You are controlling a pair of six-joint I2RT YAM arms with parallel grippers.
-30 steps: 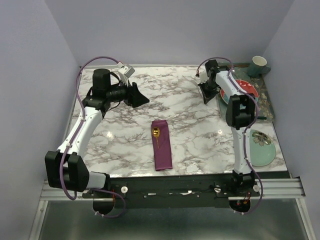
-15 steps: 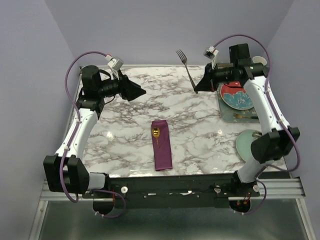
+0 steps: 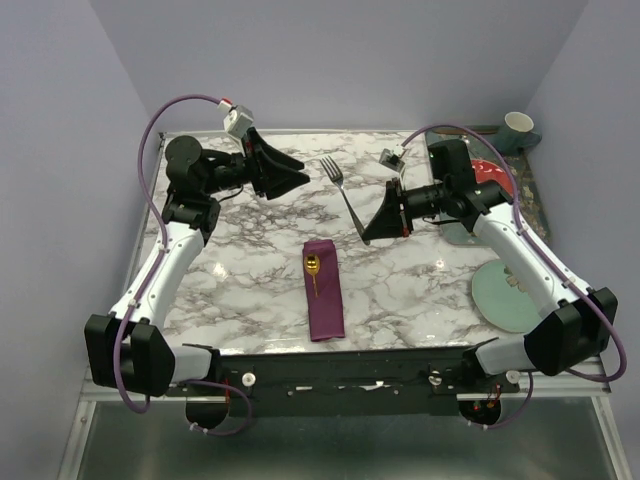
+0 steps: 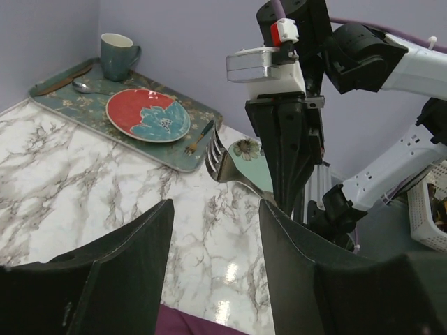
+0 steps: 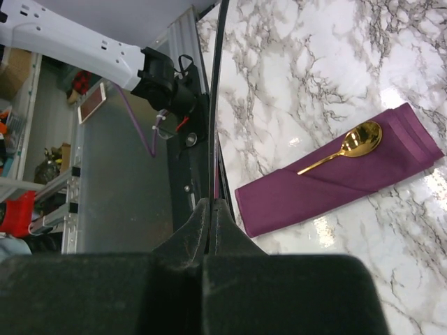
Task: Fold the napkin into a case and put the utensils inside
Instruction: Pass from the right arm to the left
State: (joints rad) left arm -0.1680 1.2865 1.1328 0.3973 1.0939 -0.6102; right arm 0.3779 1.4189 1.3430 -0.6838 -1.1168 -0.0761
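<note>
Near mid-counter [image 3: 420, 285], toward the front edge: narrow plum case [image 3: 326, 300], flat, matte, long axis front to back. Gold spoon [image 3: 312, 266] on its far end, bowl exposed, handle tip lost at a diagonal fold. Beyond it, raised off the marble, silver fork [image 3: 345, 190], tilted, tines up, handle end clamped in right jaws; edge-on and hard to read from the right wrist. Left jaws apart, close to the tines.

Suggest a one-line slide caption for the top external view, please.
Right gripper holds the fork aloft; the gold spoon already sits in the purple case.
</note>
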